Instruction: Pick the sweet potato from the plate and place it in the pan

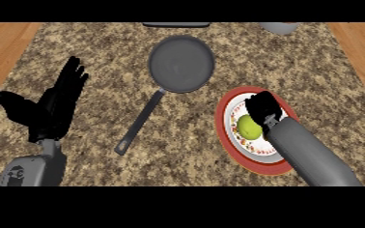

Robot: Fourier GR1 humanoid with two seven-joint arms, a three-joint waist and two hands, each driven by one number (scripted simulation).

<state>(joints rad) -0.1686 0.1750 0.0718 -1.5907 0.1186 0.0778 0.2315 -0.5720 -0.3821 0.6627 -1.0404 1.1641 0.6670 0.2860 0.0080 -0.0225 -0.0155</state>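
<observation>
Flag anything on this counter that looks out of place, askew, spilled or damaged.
Nothing stands out. The pan sits flat and empty, its handle pointing down-left. The red-rimmed plate lies level with a yellow-green item on it, under the right hand. The left hand rests open at the left. No spills or breakage visible.

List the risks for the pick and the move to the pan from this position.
1. The right hand and forearm cover much of the plate, so its hold on the sweet potato cannot be checked; it may slip out.
2. A sideways pull could drag or tip the plate on the counter.
3. The pan lies up and left; its long handle could be knocked in passing.
</observation>
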